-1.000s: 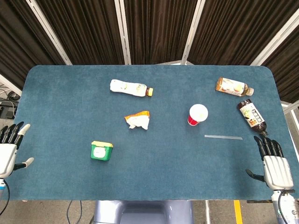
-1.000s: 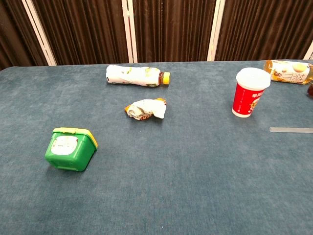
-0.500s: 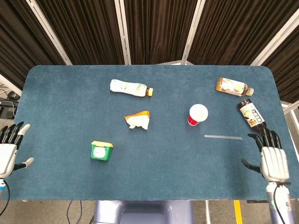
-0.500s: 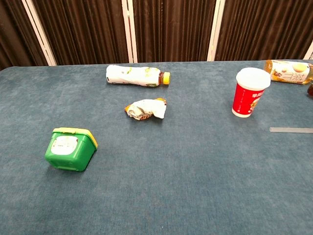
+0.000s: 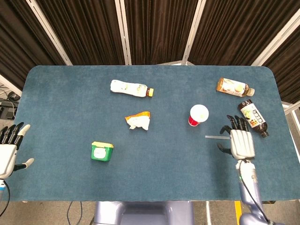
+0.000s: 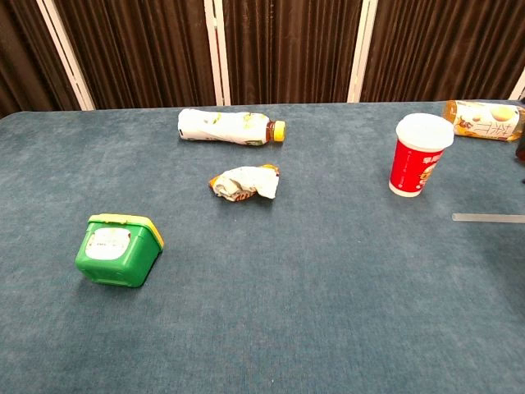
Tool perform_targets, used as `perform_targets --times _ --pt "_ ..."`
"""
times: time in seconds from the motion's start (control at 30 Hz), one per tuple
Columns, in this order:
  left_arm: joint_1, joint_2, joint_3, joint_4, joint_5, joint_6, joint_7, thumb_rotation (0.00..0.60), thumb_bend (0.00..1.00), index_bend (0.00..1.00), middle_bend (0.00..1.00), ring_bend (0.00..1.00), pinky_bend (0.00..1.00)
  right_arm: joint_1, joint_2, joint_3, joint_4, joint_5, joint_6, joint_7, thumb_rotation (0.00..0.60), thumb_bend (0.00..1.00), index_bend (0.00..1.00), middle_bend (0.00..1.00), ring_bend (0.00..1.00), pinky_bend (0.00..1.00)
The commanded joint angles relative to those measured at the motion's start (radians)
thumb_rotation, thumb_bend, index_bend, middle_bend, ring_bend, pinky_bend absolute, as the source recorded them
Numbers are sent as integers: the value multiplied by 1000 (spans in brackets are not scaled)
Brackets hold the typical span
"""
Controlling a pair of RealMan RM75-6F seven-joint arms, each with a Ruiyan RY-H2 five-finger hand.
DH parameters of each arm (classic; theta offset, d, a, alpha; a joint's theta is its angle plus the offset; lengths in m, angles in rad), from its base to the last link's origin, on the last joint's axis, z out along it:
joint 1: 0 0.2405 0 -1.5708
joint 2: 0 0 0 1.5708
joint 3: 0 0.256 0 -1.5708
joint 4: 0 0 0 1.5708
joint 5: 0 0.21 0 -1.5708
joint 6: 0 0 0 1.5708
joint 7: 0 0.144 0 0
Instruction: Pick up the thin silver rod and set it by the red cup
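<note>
Left hand (image 5: 8, 149): at the near left edge of the table (image 5: 56, 178), fingers spread, holding nothing.
Right hand (image 5: 242, 143): over the table, palm down, fingers spread and apart, holding nothing.
Silver rod (image 5: 216, 137): lies flat on the cloth; its right end is hidden under the right hand's fingers (image 5: 233, 123).
Green tub (image 5: 102, 151): yellow lid shut, far left of the fingers.
Red cup (image 5: 198, 115): upright with a white lid, just left of the fingertips, beyond the rod.
Dark bottle (image 5: 253, 116): lying down, just right of the fingertips.
Crumpled wrapper (image 5: 138, 120): mid-table.
White bottle (image 5: 131, 88): lying down, capped.
Amber bottle (image 5: 234, 87): lying down, beyond the fingers.
Views: chest view shows no hands.
</note>
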Motion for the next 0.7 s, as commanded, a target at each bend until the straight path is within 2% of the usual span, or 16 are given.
perform_targets --times 0.03,0.4,0.7 --pt "0 1 0 1 0 -1 -2 600 48 0 0 0 0 46 -58 24 61 65 -32 -47 600 233 479 106 0 0" --pt "-3 0 -1 2 0 -3 -1 600 49 0 0 0 0 89 -130 45 173 214 -73 -63 600 246 486 107 0 0" --pt "-3 0 -1 1 -1 -3 2 600 48 0 0 0 0 117 -174 48 255 263 -96 -62 600 250 490 107 0 0"
